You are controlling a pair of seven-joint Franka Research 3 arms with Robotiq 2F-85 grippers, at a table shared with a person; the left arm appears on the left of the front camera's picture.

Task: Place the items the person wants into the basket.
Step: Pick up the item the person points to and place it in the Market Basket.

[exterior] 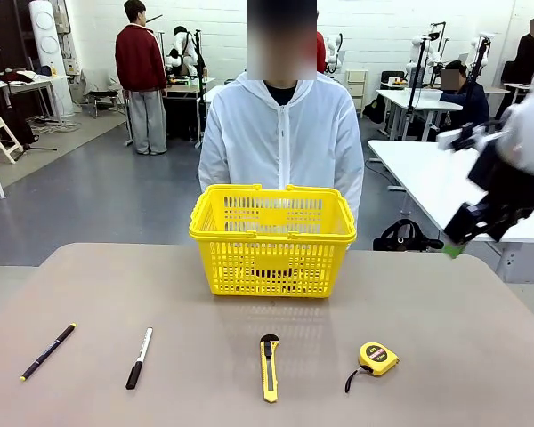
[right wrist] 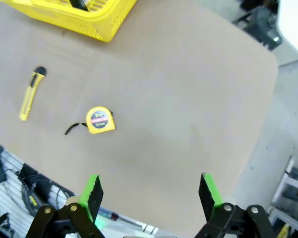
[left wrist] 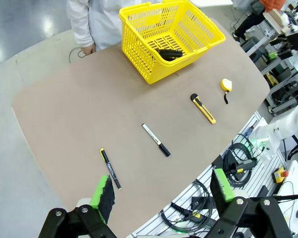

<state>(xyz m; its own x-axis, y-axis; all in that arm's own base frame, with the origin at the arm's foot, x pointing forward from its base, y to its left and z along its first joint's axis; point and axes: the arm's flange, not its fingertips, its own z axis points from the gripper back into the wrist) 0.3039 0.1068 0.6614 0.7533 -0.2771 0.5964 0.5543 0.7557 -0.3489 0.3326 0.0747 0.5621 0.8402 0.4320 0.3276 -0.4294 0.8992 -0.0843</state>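
Observation:
The yellow basket stands mid-table in front of the person in a white jacket. Along the near edge lie the black pen with a yellow end and the round yellow tape measure. My right gripper hangs open, high over the table's right side. In the right wrist view the right gripper is well above the tape measure. My left gripper is open, high over the near edge, with the pen just beyond its left finger. Farther off lie the tape measure and the basket.
A white-and-black marker and a yellow utility knife lie between the pen and the tape measure. A dark object lies inside the basket. The person's hand rests at the far table edge. Bare tabletop surrounds the tools.

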